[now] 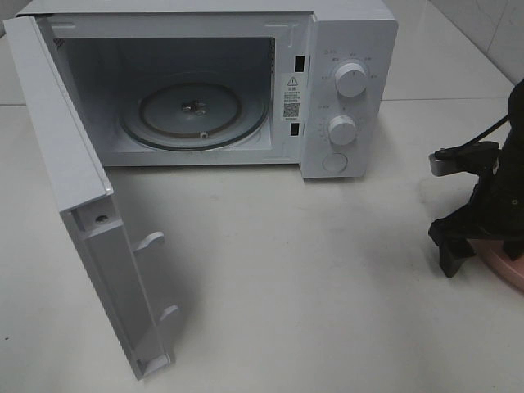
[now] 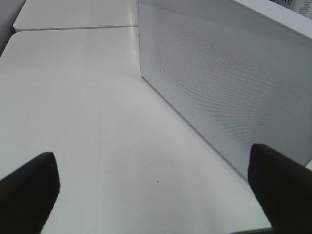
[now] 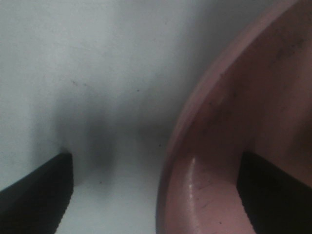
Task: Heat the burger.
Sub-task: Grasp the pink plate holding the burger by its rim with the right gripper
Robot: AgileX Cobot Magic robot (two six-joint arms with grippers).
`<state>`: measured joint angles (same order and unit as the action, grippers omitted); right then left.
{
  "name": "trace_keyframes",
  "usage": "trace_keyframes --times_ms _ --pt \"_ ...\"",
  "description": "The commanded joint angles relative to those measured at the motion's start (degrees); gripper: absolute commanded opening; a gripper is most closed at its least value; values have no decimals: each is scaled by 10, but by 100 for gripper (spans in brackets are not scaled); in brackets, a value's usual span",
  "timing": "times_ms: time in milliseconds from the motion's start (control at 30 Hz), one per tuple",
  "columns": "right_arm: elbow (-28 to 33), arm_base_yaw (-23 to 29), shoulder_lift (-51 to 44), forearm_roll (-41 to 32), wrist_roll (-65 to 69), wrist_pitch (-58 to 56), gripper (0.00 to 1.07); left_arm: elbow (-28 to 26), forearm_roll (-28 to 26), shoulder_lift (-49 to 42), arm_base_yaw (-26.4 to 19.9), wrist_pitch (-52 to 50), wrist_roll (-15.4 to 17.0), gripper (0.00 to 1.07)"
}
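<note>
Exterior high view has the microwave [image 1: 352,49] with its door [image 1: 74,188] swung wide and the glass turntable [image 1: 196,115] bare. At the right edge of the counter [image 1: 327,286], the right tool [image 3: 155,195] is down over the pink plate [image 3: 234,97]. It is spread and straddles the rim, one finger outside, the other over the plate's inside, pinching nothing. The left tool [image 2: 151,195] hangs spread and empty beside a perforated white panel. The burger shows in no view. It probably sits on the plate under the right arm, so its facing and long axis cannot be told. The step looks like taking the plate's rim. Next calls for closing on it, lifting level and carrying it to the turntable.
</note>
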<state>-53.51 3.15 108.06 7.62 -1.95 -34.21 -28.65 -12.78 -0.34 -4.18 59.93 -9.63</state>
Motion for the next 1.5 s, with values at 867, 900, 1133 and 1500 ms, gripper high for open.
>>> trace_keyframes --times_ms 867,900,1133,1500 --pt "0 26 -10 96 150 -7 0 2 -1 -11 1 -3 2 100" --pt "0 30 -13 112 162 -12 0 2 -1 -11 1 -3 2 100" --pt "0 73 -14 201 252 -53 0 2 -1 -11 1 -3 2 100" --pt "1 115 -22 273 317 -109 0 2 -1 -11 1 -3 2 100"
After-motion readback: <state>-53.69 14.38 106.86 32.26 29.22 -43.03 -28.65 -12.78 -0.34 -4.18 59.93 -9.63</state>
